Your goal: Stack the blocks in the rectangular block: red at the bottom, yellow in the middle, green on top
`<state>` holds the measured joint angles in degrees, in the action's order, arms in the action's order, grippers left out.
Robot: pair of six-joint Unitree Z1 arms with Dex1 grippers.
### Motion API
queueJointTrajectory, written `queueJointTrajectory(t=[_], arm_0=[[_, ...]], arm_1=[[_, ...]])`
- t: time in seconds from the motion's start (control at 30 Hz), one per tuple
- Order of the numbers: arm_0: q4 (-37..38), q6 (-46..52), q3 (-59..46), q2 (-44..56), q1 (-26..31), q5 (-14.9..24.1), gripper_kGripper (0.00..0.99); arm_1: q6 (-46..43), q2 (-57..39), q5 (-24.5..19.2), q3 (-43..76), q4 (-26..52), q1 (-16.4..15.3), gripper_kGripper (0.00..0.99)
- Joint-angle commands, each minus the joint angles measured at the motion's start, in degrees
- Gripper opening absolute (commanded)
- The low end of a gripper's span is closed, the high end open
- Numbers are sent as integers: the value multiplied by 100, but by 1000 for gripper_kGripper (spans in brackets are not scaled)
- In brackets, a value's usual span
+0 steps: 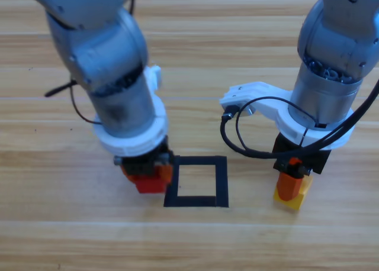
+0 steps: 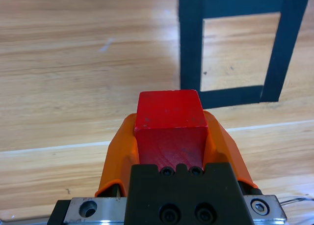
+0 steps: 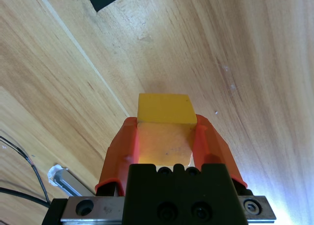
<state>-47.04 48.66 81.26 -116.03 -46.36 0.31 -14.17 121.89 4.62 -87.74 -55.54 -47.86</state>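
**Red and yellow both gripped, on either side of the outline**

We see the black tape outline (image 1: 196, 181) low in the middle of the wooden table (image 1: 237, 58), with bare wood inside and nothing on it. Open wood runs along the near edge below it and across the far side above the arms.

The left gripper (image 1: 148, 175) stands just beside the outline's left strip, its jaws closed against the sides of the red cube (image 2: 170, 124) (in the left wrist view the matte top face shows a few small specks). From above, the cube's corner reaches that strip; we cannot tell whether it rests on the table.

The right gripper (image 1: 291, 185) is well right of the outline, with clear wood between them. Its jaws clamp the yellow cube (image 3: 164, 108), plain and matte, whose lower edge shows beneath the fingers from above.
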Motion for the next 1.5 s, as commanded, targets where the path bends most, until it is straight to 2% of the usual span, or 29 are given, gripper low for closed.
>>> queueJointTrajectory(t=[0.03, 0.37, 0.7, 0.93, 1.5], arm_0=[[-121, -340, 365, -491, -514, -49, 63], [-446, -876, 1112, -1053, -602, -14, 61], [-604, -454, 1639, -1467, -602, 48, 63], [-683, -67, 1868, -1537, -602, -49, 64], [-894, 223, 2105, -1704, -602, 4, 64]], arm_1=[[20, -464, 101, 195, -62, 295, 0], [29, -464, 118, 195, -54, 330, 0], [73, -543, 127, 204, -54, 330, 0], [99, -622, 109, 222, -36, 330, 0], [134, -693, 92, 292, 17, 400, 0]])
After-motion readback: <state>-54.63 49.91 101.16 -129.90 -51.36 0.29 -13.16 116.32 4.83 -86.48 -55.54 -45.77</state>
